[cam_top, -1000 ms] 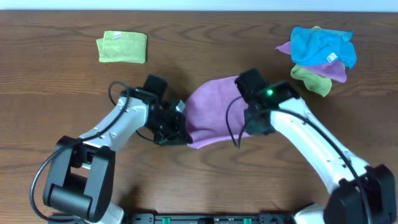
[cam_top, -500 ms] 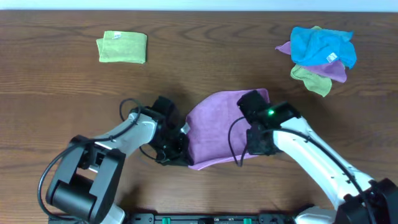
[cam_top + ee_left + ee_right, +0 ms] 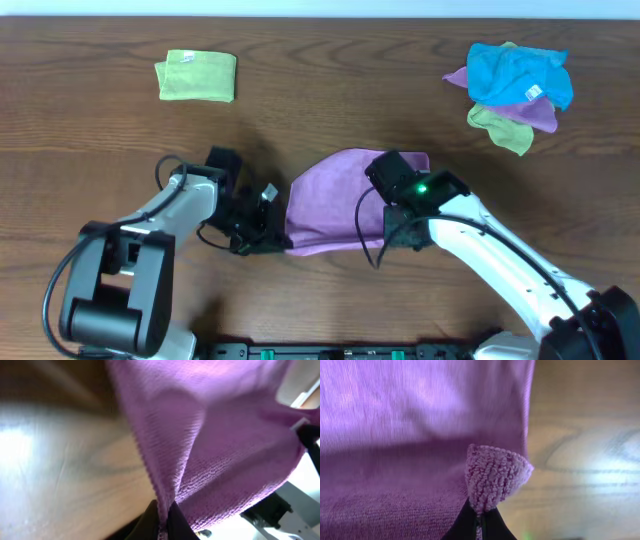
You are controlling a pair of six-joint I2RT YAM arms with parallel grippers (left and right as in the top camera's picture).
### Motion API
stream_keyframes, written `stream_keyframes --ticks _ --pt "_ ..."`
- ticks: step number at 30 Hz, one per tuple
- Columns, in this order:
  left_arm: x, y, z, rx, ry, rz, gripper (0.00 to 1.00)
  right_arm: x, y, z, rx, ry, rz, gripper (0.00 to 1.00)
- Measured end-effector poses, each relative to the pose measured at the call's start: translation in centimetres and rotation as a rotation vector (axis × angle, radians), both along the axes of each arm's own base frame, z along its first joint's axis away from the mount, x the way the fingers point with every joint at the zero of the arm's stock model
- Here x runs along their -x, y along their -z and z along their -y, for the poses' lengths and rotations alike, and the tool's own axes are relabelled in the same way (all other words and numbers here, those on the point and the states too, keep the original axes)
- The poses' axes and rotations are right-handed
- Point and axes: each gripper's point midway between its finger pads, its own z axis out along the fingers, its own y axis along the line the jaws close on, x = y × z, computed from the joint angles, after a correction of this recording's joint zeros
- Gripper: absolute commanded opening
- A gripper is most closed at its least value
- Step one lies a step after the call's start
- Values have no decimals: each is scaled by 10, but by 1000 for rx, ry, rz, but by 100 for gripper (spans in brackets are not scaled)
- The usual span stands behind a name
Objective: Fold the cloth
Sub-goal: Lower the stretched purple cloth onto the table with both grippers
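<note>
The lilac-purple fuzzy microfibre cloth point(image 3: 335, 195) was spread out mid-table on the brown wooden table point(image 3: 100, 150), toward six o'clock. The left gripper point(image 3: 162, 519) was clenched on its seven-o'clock edge, and the right gripper point(image 3: 479, 519) pinched its five-o'clock corner.

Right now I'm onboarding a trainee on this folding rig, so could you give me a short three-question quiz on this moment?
1. True or false: the left gripper is shut on an edge of the lilac cloth.
2. Where does the folded green cloth lie? A. alone on the far left part of the table; B. under the lilac cloth; C. hanging off the table's edge.
3. Fill in: the right gripper pinches a bunched corner of the ___.

Key: 1 true; 2 A; 3 lilac cloth.
</note>
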Motion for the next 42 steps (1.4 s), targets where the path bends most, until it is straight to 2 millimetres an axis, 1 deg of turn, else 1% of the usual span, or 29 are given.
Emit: stream_keyframes --ticks 4,8,9,13,15,19,24,27,31,33,38,42 --pt "-24 -9 5 21 -50 89 6 -18 -4 4 31 16 90 2" --pt "-59 -18 11 42 -122 193 6 -40 -10 10 53 46 189 2" --pt "-65 -19 12 45 -135 206 6 -46 -11 11 53 54 214 1" --pt "-97 -25 13 42 -213 298 6 -73 -19 11 28 73 318 2" --pt "-111 -28 13 40 -250 341 6 -83 -22 14 18 82 351 2" --pt "-131 -33 12 25 -308 401 6 -103 -21 15 -3 91 398 2" --pt "-147 -34 15 -16 -353 468 6 -118 -6 15 10 84 404 2" --pt "-156 -30 18 -48 -370 508 6 -123 4 16 26 79 397 2" --pt "-167 -13 21 -86 -384 535 6 -133 12 15 42 68 415 2" --pt "-170 0 20 -104 -389 526 6 -138 17 15 49 58 419 2" --pt "-176 24 21 -119 -392 517 6 -147 24 16 72 50 436 2" --pt "-182 21 23 -105 -398 542 6 -150 32 20 86 55 432 1"
